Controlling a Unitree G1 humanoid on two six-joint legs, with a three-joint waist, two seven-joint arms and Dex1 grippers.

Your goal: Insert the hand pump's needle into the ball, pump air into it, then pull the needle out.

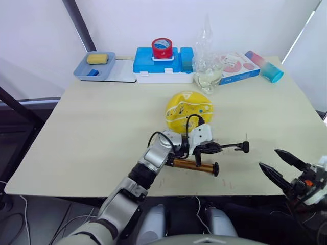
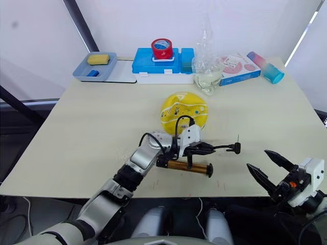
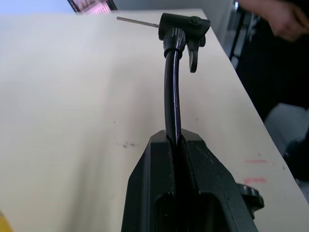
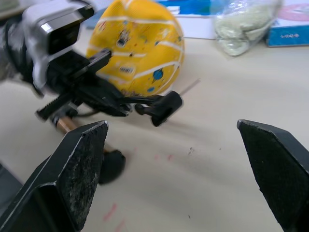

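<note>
**Black hose clamped, needle held clear of the ball**

Bronze-gold hand pump (image 1: 192,165) lies near the front edge of the pale surface (image 1: 92,132), in front of the left gripper (image 1: 208,149) and just beside it. The left fingers (image 3: 159,193) are pressed together on the pump's thin black hose (image 3: 171,96), which runs on past the fingertips to a small black fitting. From that fitting the needle (image 1: 246,137) stands up as a thin metal pin, raised above the surface and touching nothing. Behind the left gripper, toward the middle of the surface, rests the yellow ball (image 1: 188,111) with white seam lines and small printed marks; it looks flattened, and the needle is apart from it, off to its right and nearer the front. At the far right, near the front edge, the right gripper (image 1: 278,167) hovers with its two black fingers (image 4: 77,169) spread wide and nothing between them, well apart from the needle's fitting.
</note>
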